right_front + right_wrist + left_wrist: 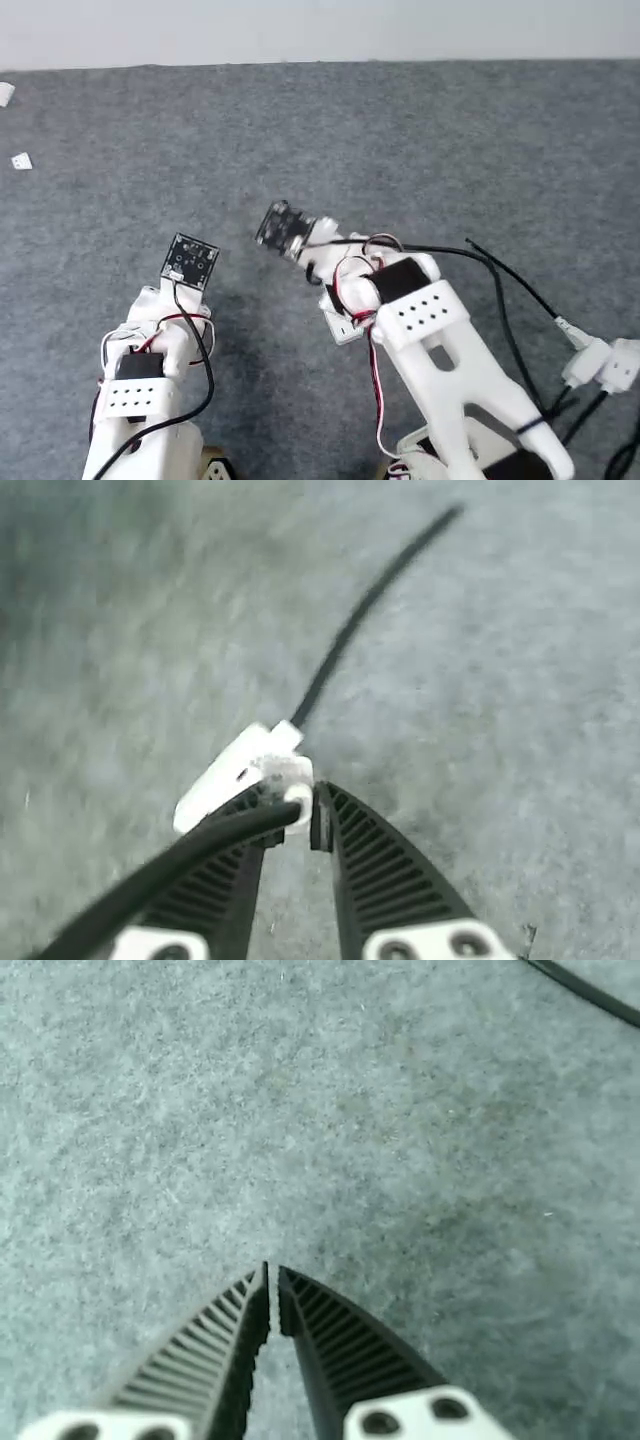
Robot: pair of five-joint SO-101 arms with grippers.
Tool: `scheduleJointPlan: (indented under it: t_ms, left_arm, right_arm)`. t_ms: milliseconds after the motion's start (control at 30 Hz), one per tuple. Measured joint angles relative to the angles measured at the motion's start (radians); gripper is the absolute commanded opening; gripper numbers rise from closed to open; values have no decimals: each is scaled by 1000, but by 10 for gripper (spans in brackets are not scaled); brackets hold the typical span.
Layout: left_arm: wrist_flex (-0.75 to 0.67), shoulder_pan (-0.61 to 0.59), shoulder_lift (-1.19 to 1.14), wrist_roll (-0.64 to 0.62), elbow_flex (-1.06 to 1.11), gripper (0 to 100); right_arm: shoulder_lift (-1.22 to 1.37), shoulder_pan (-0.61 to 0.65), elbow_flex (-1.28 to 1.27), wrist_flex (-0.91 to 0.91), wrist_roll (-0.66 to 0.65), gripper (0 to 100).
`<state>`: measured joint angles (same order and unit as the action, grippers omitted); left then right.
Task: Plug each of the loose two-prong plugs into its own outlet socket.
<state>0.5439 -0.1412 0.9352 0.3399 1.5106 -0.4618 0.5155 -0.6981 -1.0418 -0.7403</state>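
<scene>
My right gripper (303, 805) is shut on a small white plug (240, 775) just above the grey carpet. A thin black cord (360, 610) runs away from the plug, and a thicker black cable (160, 870) lies across one finger. In the high view this arm (420, 310) stands at the centre, and a black cord (440, 250) trails from it towards two white connectors (600, 362) at the right edge. My left gripper (272, 1272) is shut on nothing and hangs low over bare carpet. Its arm (150, 350) stands at the lower left.
The grey carpet (400, 140) covers the table up to a pale wall at the back. Two small white bits (20, 160) lie at the far left. A black cable (590, 990) crosses one corner of the left wrist view. More black cables (590, 410) loop at the lower right.
</scene>
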Motion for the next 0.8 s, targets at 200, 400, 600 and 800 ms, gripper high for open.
scheduleJointPlan:
  t_ms: [200, 400, 600, 800]
  left_arm:
    - [0, 0, 0, 6, 0, 13]
    - [0, 0, 0, 9, 0, 13]
    - [0, 0, 0, 9, 0, 13]
    - [0, 0, 0, 9, 0, 13]
  right_arm:
    - [58, 11, 3, -11, -121, 8]
    - [60, 34, 3, -9, -150, 8]
    - [29, 63, 2, -14, -109, 8]
    - [-103, 204, 2, -72, 52, 8]
